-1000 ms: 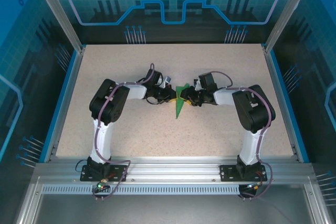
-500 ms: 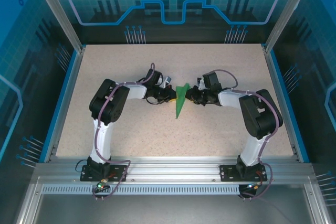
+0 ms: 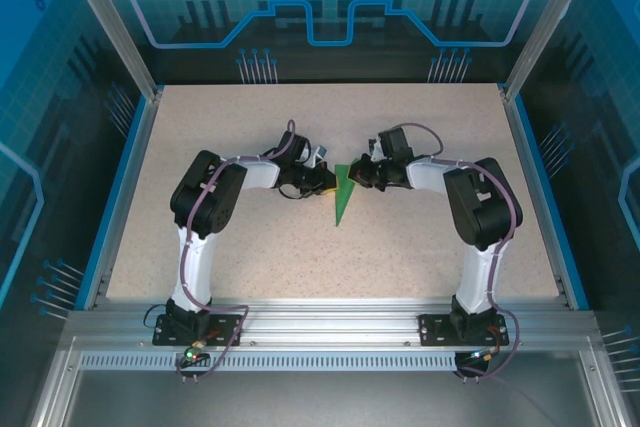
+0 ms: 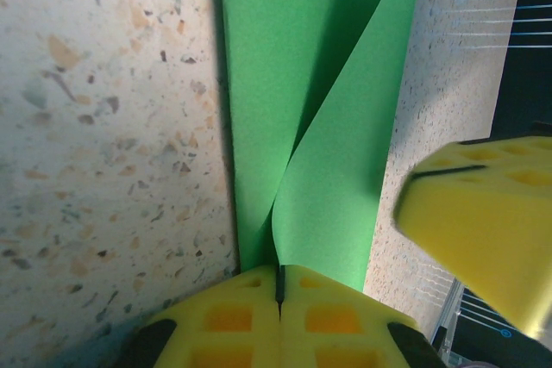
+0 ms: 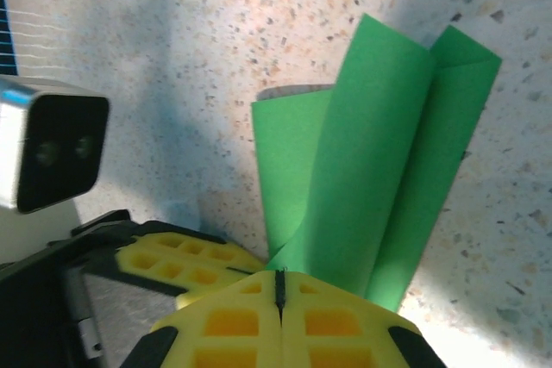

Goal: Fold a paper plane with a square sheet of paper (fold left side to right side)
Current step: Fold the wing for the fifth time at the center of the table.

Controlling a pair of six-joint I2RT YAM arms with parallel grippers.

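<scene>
The square sheet of paper (image 3: 342,202) is bright green and creased into a narrow pointed shape, tip toward the near edge, at the middle of the table. My left gripper (image 3: 329,183) is shut on the paper's wide far end from the left. In the left wrist view a raised flap of the paper (image 4: 328,152) curves into the shut left gripper (image 4: 279,286). My right gripper (image 3: 356,176) meets the same end from the right. In the right wrist view the right gripper (image 5: 279,289) is shut, with standing folds of the paper (image 5: 362,170) coming out of it.
The speckled table (image 3: 300,267) has blue rails on both sides and an aluminium frame along the near edge. The two grippers sit almost touching over the paper: a right finger (image 4: 483,213) crosses the left wrist view, and left fingers (image 5: 185,258) cross the right wrist view.
My right gripper has shut on the paper's wide end and shifted slightly left and away. The paper's top flap looks narrower. The left arm has not moved.
</scene>
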